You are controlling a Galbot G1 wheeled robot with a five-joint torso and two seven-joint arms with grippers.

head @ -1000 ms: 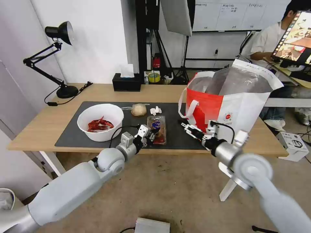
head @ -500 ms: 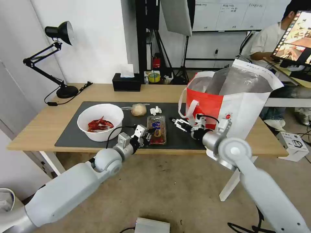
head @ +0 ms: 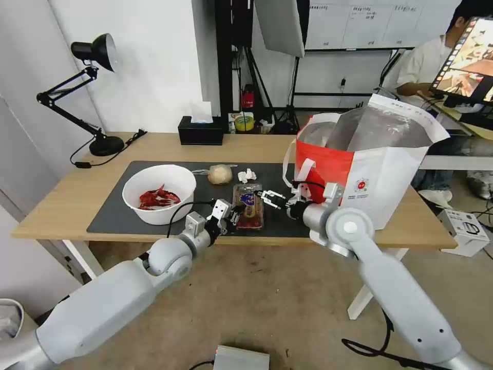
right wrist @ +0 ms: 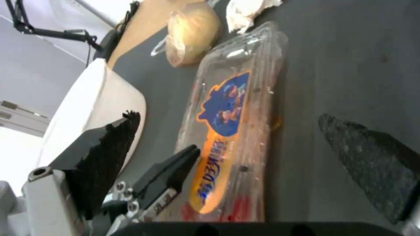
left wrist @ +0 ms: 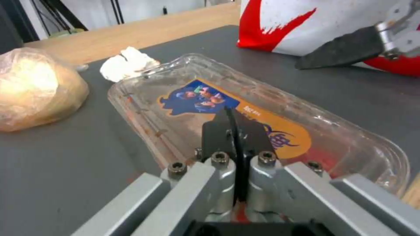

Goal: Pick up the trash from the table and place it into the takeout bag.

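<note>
The left arm is stretched low and forward over the table [head: 61, 203] edge, and the left gripper [left wrist: 234, 131], its fingers pressed together with nothing between them, is set at the left long side of the clear plastic clamshell [head: 248, 205], which is laid lengthwise on the dark mat just ahead of the fingertips. The right arm is bent in from the right, and the right gripper [head: 270, 198] is held spread wide just right of the clamshell, with the takeout bag [head: 380, 154] behind it.

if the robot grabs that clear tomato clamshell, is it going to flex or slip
Probably both, a bit. The clamshell looks like thin glossy plastic, so it may flex and slide. It lies long and flat on the mat, so rolling seems unlikely. The open right claw hovers beside it.
</note>
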